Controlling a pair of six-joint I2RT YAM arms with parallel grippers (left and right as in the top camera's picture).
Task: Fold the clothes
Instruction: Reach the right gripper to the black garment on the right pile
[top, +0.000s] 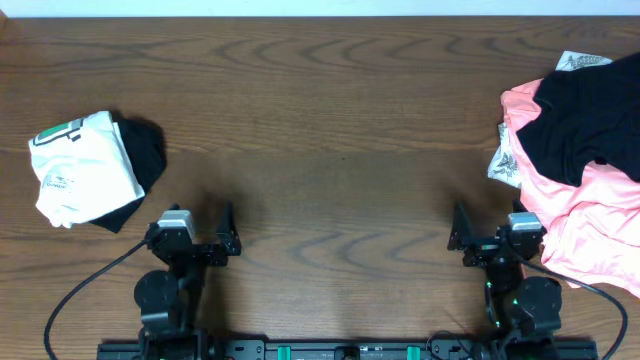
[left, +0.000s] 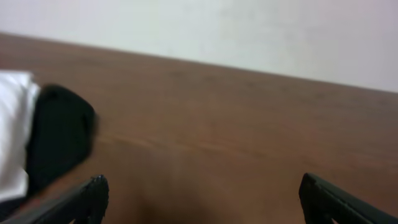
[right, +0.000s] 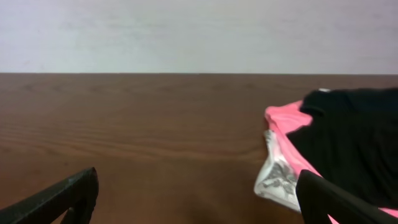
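A white shirt with green print is seen folded near the left edge of the wooden surface, laid on top of a black garment that shows along its right side. At the right edge, a loose heap of salmon-pink garments is spread, with a black shirt crumpled on top of it. A piece of white patterned fabric is tucked under the heap's left side. The left gripper and the right gripper are parked at the near edge, well apart. Both are held with jaws wide apart and nothing between them, neither touching any clothing.
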